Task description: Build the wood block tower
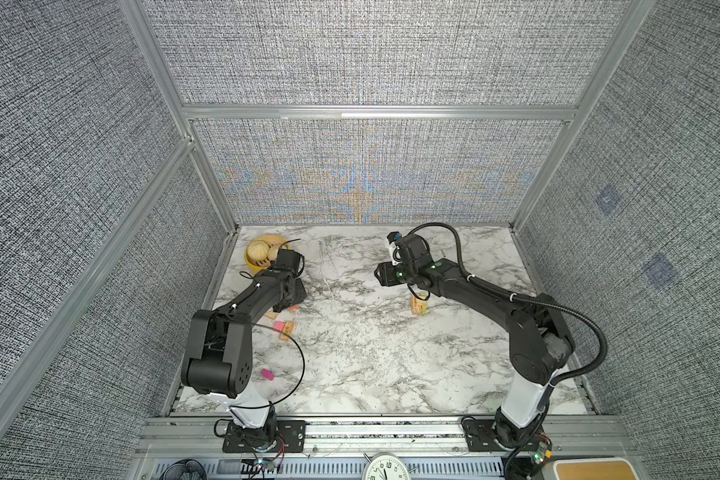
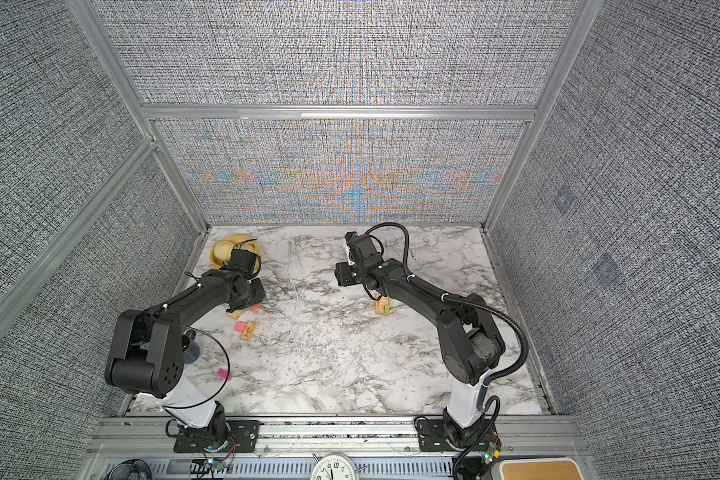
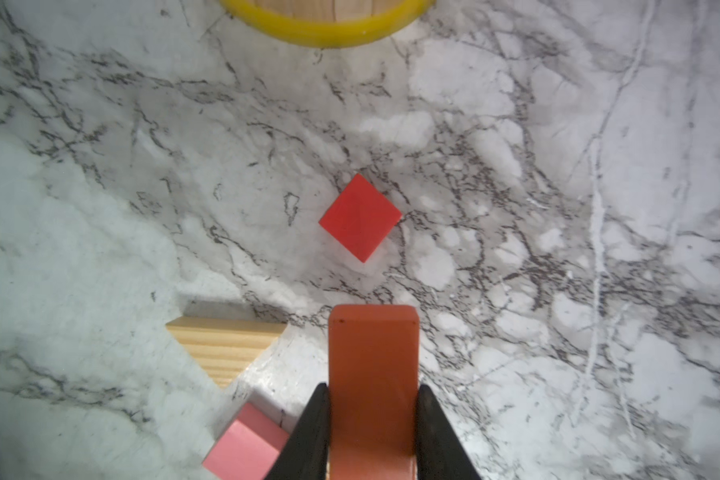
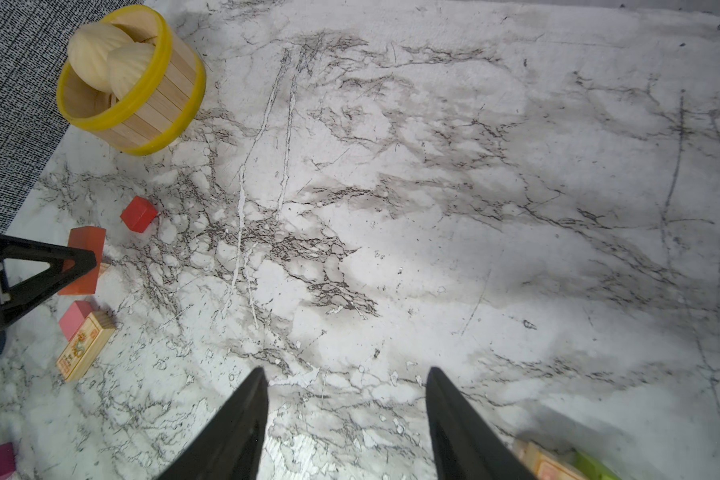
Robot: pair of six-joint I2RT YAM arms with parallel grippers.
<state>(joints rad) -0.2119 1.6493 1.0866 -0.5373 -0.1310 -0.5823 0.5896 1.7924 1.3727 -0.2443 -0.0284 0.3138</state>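
— Orange wood is in your left gripper (image 3: 373, 388): the black jaws are clenched on the long sides of the orange bar (image 3: 373, 345), which sticks out well past the fingertips. From the left wrist view you cannot tell whether its far end touches the marble table (image 3: 558, 208).

— Agreed. Your right gripper (image 4: 346, 370) is released. Its jaws are spread wide, with only bare marble between them.

— Loose blocks lie round your left gripper. A red cube (image 3: 360, 218) sits apart from the bar's free end, between it and the yellow steamer (image 3: 329, 33). A tan triangle (image 3: 225, 349) lies flat just beside the bar. A pink block (image 3: 246, 446) sits close by the nearer finger.

— In your right wrist view that pink block lies against a printed tan bar (image 4: 86, 347). A magenta block (image 1: 267, 375) lies alone, well apart from the others, near your left arm's base.

— The tower (image 1: 418, 307) stands on the right half of the table, partly hidden under your right forearm in both top views. You can see a tan printed block with a lime-green piece (image 4: 591, 467) against it. How many layers it has, you cannot tell.

— The steamer stands in the far left corner and holds two pale buns (image 4: 96, 52). It is well apart from the tower.
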